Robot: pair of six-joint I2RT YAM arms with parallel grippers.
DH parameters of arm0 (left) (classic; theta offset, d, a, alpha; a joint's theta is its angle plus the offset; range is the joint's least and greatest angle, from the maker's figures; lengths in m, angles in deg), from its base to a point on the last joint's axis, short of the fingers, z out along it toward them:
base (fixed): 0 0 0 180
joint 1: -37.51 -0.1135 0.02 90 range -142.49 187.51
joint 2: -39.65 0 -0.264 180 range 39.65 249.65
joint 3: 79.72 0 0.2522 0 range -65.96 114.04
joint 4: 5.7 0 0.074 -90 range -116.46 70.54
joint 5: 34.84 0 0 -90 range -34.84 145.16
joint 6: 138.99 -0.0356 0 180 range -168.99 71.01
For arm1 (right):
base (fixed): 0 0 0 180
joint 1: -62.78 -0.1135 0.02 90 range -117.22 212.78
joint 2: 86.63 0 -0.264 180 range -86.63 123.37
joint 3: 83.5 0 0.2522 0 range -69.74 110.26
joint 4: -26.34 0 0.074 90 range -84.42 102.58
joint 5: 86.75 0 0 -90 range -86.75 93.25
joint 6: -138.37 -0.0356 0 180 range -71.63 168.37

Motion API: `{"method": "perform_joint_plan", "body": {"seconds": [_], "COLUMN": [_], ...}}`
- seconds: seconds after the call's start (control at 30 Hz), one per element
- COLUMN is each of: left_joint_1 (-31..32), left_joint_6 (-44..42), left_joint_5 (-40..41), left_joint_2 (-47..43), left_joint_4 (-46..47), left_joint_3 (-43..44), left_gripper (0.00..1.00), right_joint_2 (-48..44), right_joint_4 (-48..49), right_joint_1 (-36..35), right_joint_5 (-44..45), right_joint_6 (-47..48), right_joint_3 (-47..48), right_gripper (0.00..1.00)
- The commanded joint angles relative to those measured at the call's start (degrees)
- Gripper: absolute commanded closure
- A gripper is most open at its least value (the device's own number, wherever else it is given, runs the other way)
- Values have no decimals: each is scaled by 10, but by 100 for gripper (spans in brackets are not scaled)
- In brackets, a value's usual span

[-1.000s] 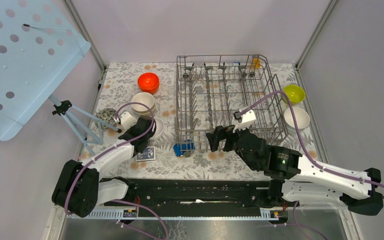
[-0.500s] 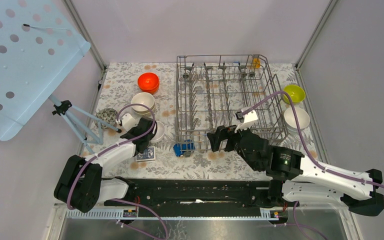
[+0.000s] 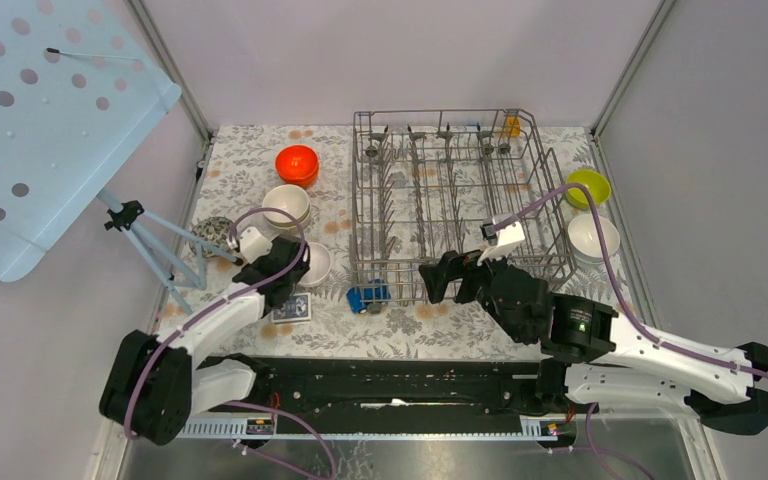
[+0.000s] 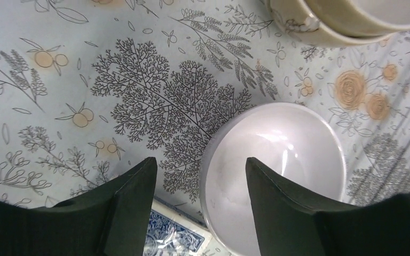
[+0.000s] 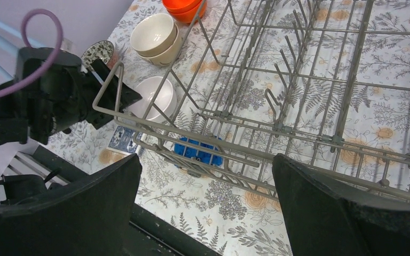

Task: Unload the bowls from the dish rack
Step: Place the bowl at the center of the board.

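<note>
We find the left claw (image 4: pixel 199 162) with its jaws partly apart and nothing pinched in them. The near rim of a white bowl (image 4: pixel 283 154) stands in the gap, one finger over the hollow and the other outside over the flowered tablecloth (image 4: pixel 58 80). The bowl sits upright on the cloth, free of both fingers as far as we can tell. Ahead of this claw and a little to its right is a nested pair of beige bowls (image 3: pixel 287 203), and further ahead an orange-red bowl (image 3: pixel 297 163). A blue patterned card (image 4: pixel 165 240) lies just behind the fingers.

The right claw (image 5: pixel 205 159) is spread wide and empty, hovering at the near rail of the dish rack (image 3: pixel 430 200), which stretches away ahead of it. We can make out no bowl among the tines. A blue toy car (image 5: pixel 197 152) lies off to the left of the fingers, under the rail. Off to this claw's right, outside the rack, are a yellow-green bowl (image 3: pixel 588 186) and white bowls (image 3: pixel 593 237).

We judge these bowls light, rigid and glossy (so slippery between hard pads), and likely to chip if dropped. The sound hold is on the rim, one finger inside and one outside, squeezed square to the wall.
</note>
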Motion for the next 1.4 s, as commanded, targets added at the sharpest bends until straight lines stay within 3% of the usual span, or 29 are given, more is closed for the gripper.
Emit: {"method": "perform_joint_plan", "body": {"seconds": [0.0, 0.3, 0.53, 0.9, 1.2, 1.37], "left_joint_1": [-3, -44, -67, -78, -81, -83], "left_joint_6": [-30, -61, -52, -23, -14, -11], "left_joint_5": [13, -143, -174, -126, -96, -86], "left_joint_2": [-50, -61, -40, -43, -64, -39], "left_joint_4": [-47, -23, 9, -7, -25, -28], "left_joint_3": [39, 32, 5, -13, 0, 7], "left_gripper": [33, 42, 49, 66, 74, 87], "right_joint_2": [-7, -4, 7, 20, 21, 21], "right_joint_4": [-2, 8, 6, 2, 5, 5], "right_joint_1": [3, 3, 3, 3, 3, 3], "right_joint_5": [-3, -20, -33, -41, -41, -40], "right_joint_6": [-10, -17, -24, -21, -24, -24], "right_joint_3": [-5, -15, -14, -9, -14, -15], "right_gripper": [0, 0, 0, 0, 0, 0]}}
